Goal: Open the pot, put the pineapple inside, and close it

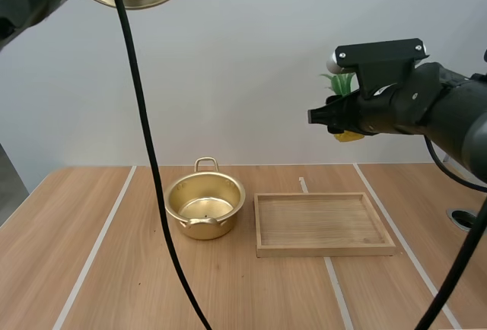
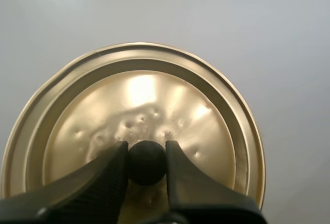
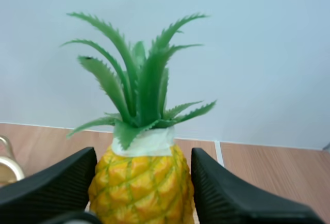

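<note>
Left tool (image 2: 146,147) tight on lid (image 2: 154,92); right tool (image 3: 143,156), pineapple (image 3: 138,185)

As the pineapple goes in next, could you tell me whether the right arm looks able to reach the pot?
Probably yes: the pot stands open, the left gripper holds the lid high and aside, and nothing stands between the pot and the right gripper, shut on the pineapple.

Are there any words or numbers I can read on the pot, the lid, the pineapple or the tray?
None: no words, numbers or signs can be read. The pot, the lid, the pineapple and the tray are all plain.
</note>
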`<state>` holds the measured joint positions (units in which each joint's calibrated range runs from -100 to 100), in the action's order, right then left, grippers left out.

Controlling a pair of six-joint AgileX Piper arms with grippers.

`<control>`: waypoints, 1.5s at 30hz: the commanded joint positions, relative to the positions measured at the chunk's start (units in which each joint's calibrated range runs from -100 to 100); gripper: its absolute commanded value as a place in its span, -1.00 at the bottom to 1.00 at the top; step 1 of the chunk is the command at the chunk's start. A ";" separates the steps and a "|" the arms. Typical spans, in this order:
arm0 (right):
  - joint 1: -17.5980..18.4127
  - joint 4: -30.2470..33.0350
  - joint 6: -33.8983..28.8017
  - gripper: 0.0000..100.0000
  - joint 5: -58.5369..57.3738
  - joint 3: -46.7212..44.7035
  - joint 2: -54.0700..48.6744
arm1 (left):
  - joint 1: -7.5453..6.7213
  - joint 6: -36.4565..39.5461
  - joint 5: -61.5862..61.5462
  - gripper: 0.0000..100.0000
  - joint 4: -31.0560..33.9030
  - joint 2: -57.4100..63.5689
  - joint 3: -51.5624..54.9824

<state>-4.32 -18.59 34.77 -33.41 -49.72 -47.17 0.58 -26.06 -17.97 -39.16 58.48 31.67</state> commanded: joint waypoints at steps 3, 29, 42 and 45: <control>0.58 -4.09 0.33 -1.00 0.09 0.19 -1.03 | 0.03 0.57 0.72 -1.00 -0.92 0.21 0.06; 13.75 -10.32 8.95 -1.00 0.53 8.53 15.29 | 0.03 0.57 0.72 -1.00 -0.92 0.21 0.06; 20.11 -11.10 11.16 -1.00 4.92 8.53 25.76 | 0.03 0.57 0.72 -1.00 -0.92 0.21 0.06; 21.44 -11.20 11.16 -1.00 5.84 8.53 29.11 | 0.03 0.57 0.72 -1.00 -0.92 0.21 0.06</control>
<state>16.35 -29.18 45.32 -29.28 -41.61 -19.60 0.58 -26.06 -17.97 -39.16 58.48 31.67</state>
